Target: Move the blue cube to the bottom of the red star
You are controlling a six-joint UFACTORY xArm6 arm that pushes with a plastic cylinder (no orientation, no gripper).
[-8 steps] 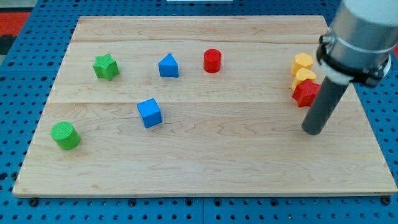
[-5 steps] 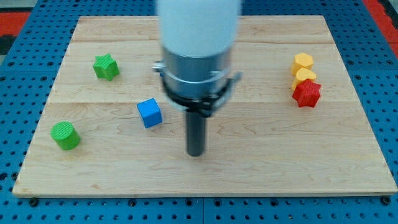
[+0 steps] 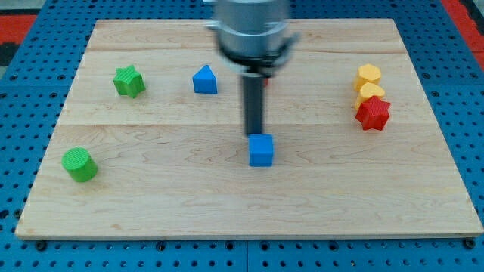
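Note:
The blue cube sits near the middle of the wooden board. The red star lies at the view's right, far from the cube, just below two yellow blocks. My tip is at the cube's top edge, touching or nearly touching it. The rod rises from there to the arm body at the view's top. The arm hides the red cylinder seen earlier.
Two yellow blocks stack above the red star. A blue triangular block lies at the top centre-left. A green star is at the top left and a green cylinder at the lower left.
The blue cube has moved right from the board's left-centre to the middle. My tip swept from the right side to the centre and now stands just above the cube.

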